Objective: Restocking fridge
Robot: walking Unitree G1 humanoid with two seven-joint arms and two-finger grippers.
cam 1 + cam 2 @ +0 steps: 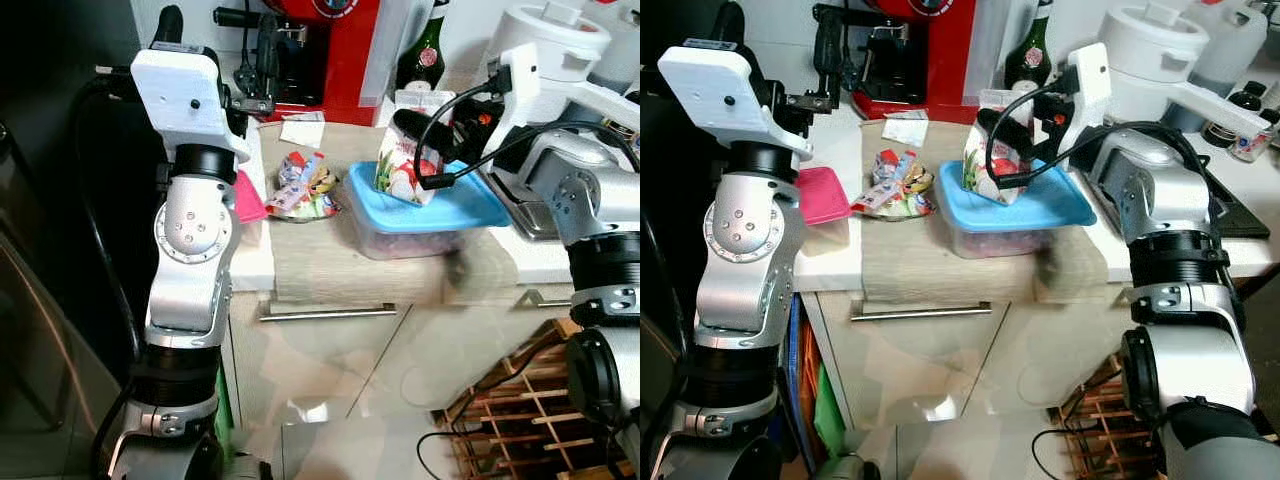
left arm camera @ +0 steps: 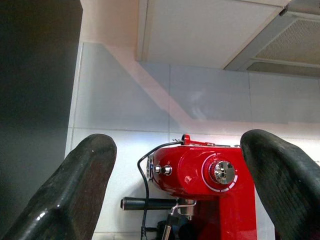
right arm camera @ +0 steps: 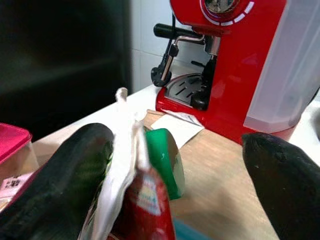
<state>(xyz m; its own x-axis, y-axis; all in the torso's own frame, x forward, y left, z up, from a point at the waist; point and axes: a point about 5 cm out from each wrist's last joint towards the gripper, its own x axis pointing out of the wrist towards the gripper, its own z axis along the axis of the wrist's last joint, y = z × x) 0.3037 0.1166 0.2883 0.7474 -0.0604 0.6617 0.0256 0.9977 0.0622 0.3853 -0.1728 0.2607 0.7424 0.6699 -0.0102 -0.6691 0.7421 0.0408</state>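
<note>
A carton (image 1: 405, 165) printed in red, white and green stands slightly tilted on the blue lid of a clear food box (image 1: 470, 208) on the wooden counter. My right gripper (image 3: 175, 141) is open at the carton's top. One finger (image 3: 65, 185) rests against the carton's folded ridge (image 3: 125, 150) and green cap, while the other finger (image 3: 285, 180) stands well apart. My left gripper (image 2: 177, 144) is raised high at the counter's left end. It is open with nothing in it, and it points toward the red coffee machine (image 2: 205, 175).
A heap of snack packets (image 1: 305, 185) and a pink-lidded box (image 1: 248, 195) lie left of the food box. The coffee machine (image 1: 330, 50), a green bottle (image 1: 422, 55) and a white cooker (image 1: 555, 40) line the back. Below are a drawer handle (image 1: 325, 312) and a wooden rack (image 1: 520, 410).
</note>
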